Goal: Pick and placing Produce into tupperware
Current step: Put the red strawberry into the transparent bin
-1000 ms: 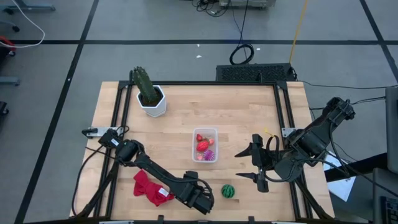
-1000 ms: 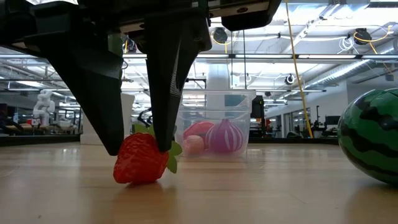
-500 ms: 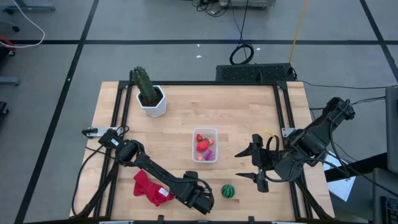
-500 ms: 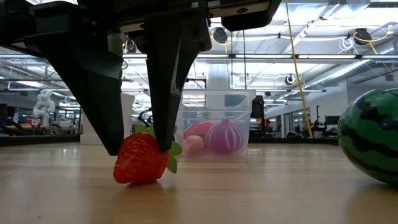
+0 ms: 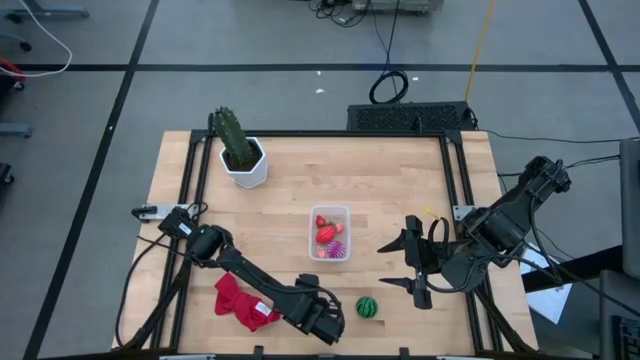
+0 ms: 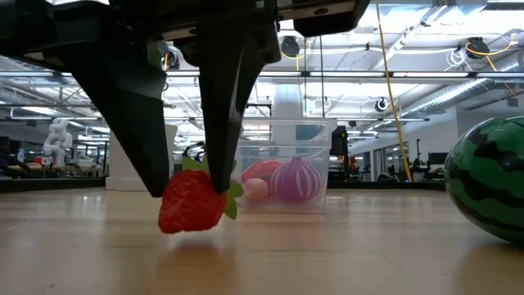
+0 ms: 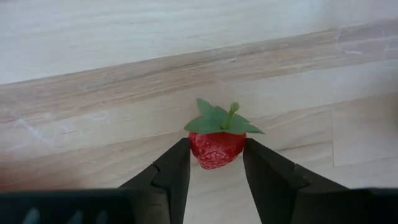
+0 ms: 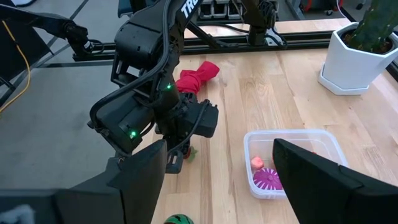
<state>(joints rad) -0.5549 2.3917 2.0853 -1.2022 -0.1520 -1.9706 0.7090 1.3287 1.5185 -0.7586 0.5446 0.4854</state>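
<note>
Produce: spread over the wooden table (image 5: 390,180); some pcs already in the tub, a strawberry in the left tool, a watermelon ball loose nr the front edge.
Table: carries everything; cactus pot (image 5: 245,165) at the far left corner, red cloth (image 5: 238,300) nr the front beside the left arm. Neither is task stuff.
Right tool (image 5: 408,266): waits over the table's right side, fingers wide apart, nothing between them. Parked clear, prob. so the left arm has room.
Left tool (image 6: 184,168): low at the front edge, fingers clamped on the strawberry from both sides.
Tupperware (image 5: 330,232): mid-table, well apart from the left tool, open top up so pcs can drop in. Holds a purple striped ball (image 6: 296,180) and red pcs.
Watermelon ball (image 5: 368,307): on the table just beside the left tool, not yet picked.
Strawberry (image 7: 216,146): gripped at its sides, leaves up; low view shows a shadow gap under it, so likely just clear of the table.
Hard to see: high view hides the strawberry under the left tool; watermelon cut off at the low view's edge; exact count of red pcs in the tub can't be told.
</note>
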